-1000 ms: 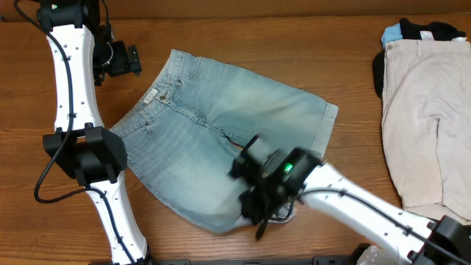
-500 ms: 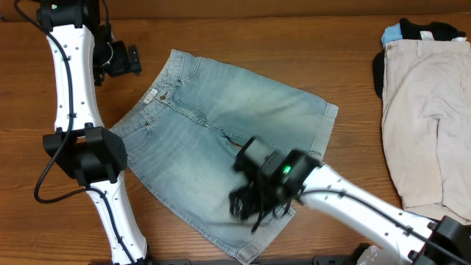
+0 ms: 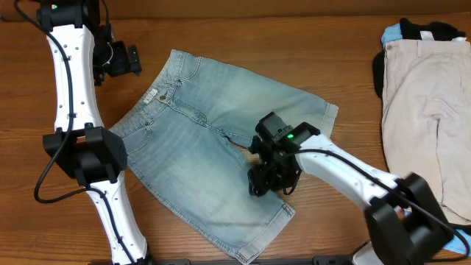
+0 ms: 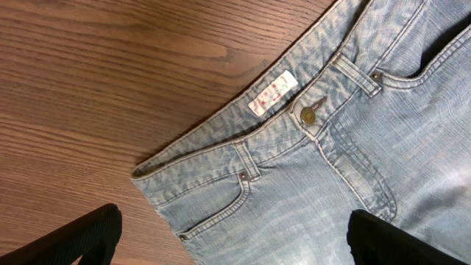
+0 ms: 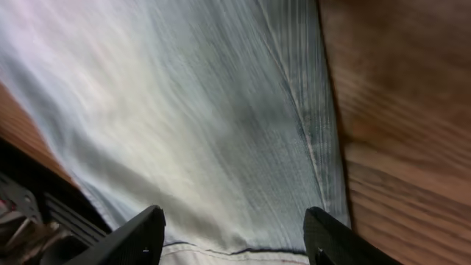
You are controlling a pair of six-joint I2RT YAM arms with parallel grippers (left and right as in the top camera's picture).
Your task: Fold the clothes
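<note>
The brown wooden table (image 3: 243,44) fills the overhead view, and no room shows beyond it. The denim shorts (image 3: 199,140) lie flat left of centre, button side up, one leg partly hidden by the right arm. The beige shorts (image 3: 427,125) run off frame at 3 o'clock and cover most of the black piece (image 3: 438,29) and the blue piece (image 3: 394,33) at 1 o'clock. The right gripper (image 5: 234,221) hangs over a denim leg edge with its fingers partly open. The left gripper (image 4: 234,221), above the waistband at 10 o'clock, is fully open.

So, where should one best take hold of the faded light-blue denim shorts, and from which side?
Grip the faded light-blue denim shorts at the hem of the nearer leg, coming from the right. They lie flat on the wooden table, so only an open edge lets the jaws pinch.
</note>
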